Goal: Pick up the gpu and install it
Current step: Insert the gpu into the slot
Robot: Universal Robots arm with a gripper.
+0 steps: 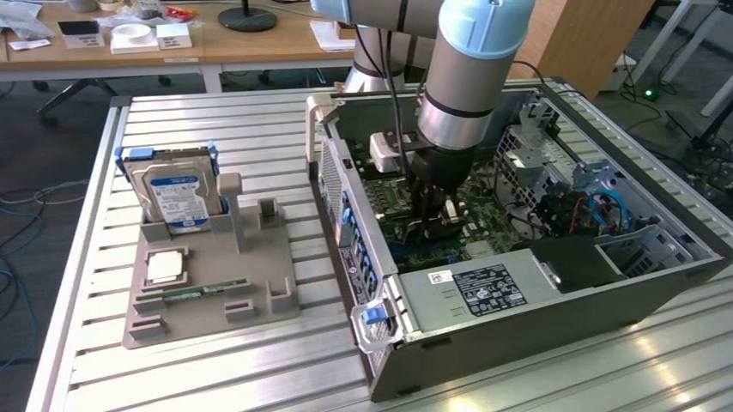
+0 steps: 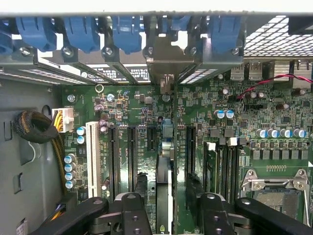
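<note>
Arm reaches down into the open computer case (image 1: 550,283) on the slatted surface (image 1: 229,360). In the wrist view the card (image 2: 164,186) stands on edge in a slot of the green board (image 2: 244,122), its metal bracket (image 2: 167,68) up against the rear wall by the blue clips (image 2: 126,32).

Hand (image 2: 166,205): fingers (image 2: 131,208) spread to either side of the card with gaps showing — released, not grasping.

Handling, as judgement: light, thin, stiff, but fragile — bare components and a delicate contact edge. Best held by the top edge near mid-length, squeezed across its flat faces; avoid twisting or pressing unevenly.
</note>
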